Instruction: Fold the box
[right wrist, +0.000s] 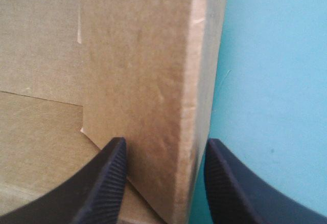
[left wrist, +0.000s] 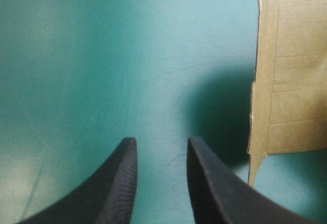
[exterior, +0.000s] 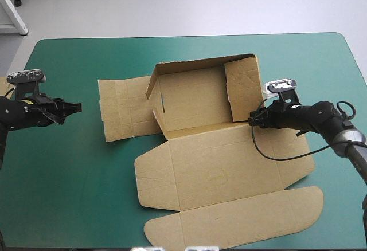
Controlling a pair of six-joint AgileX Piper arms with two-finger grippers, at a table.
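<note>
So the box (exterior: pixel 195 99) sat in the middle of the surface (exterior: pixel 69 176), half done: back and right walls up, left flap (left wrist: pixel 294 75) and lid lying flat. Right jaws were released, straddling the raised right wall (right wrist: pixel 153 81), not pinching it. Left jaws hung apart too, over bare teal-green cover near that flap.
</note>
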